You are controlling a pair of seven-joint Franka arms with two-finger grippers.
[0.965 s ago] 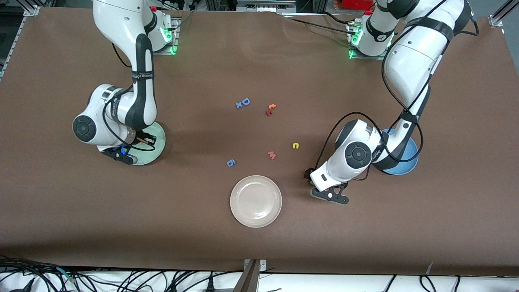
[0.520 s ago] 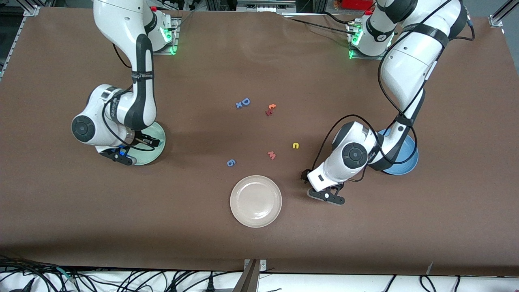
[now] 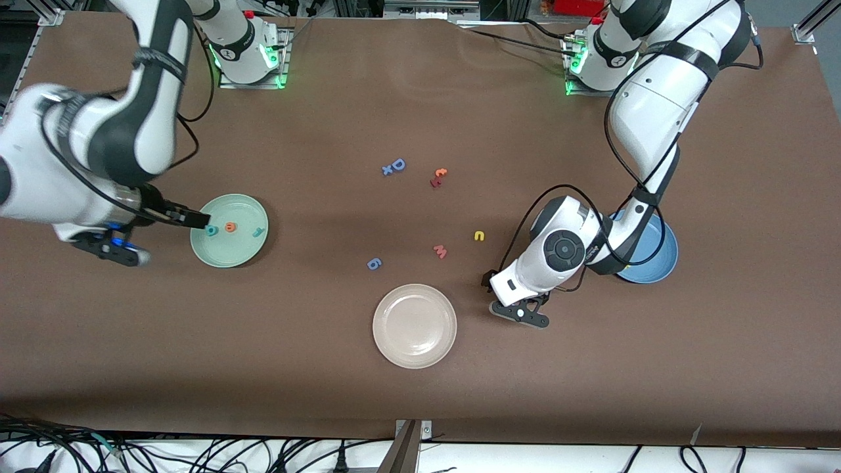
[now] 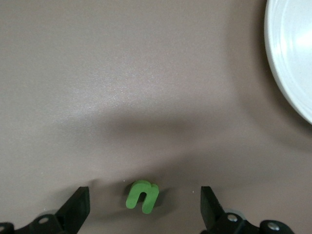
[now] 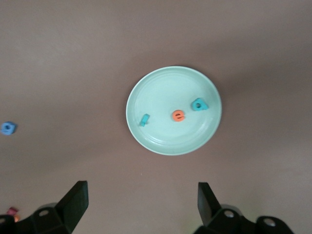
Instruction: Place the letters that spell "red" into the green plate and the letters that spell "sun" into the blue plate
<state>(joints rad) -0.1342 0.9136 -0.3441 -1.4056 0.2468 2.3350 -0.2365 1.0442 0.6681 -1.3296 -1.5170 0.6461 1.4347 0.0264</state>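
A brown mat covers the whole table (image 3: pixel 420 394), with the arm bases along its top edge. At the right arm's end, the right gripper (image 5: pixel 141 207) hangs high with its fingers spread wide and empty, the green plate (image 3: pixel 253 249) below it; the teal "d" (image 3: pixel 211 230), orange "e" (image 3: pixel 230 227) and teal "r" (image 3: pixel 259 231) lie in that plate in a row, so "red" looks done and this arm has nothing left to carry. In the middle, strays such as the blue "D" (image 3: pixel 398 164), pink "m" (image 3: pixel 440 251) and cream plate (image 3: pixel 414 326) sit apart, and the yellow "n" (image 3: pixel 479 236) waits on the mat. Toward the left arm's end, the left gripper (image 4: pixel 141 212) stands low over the mat, wide open, with the green "n" (image 4: pixel 142 195) lying between its fingers untouched, probably lined up for a pinch. The blue plate (image 3: pixel 660 259) sits just beside that arm, half hidden by it, a short carry away.
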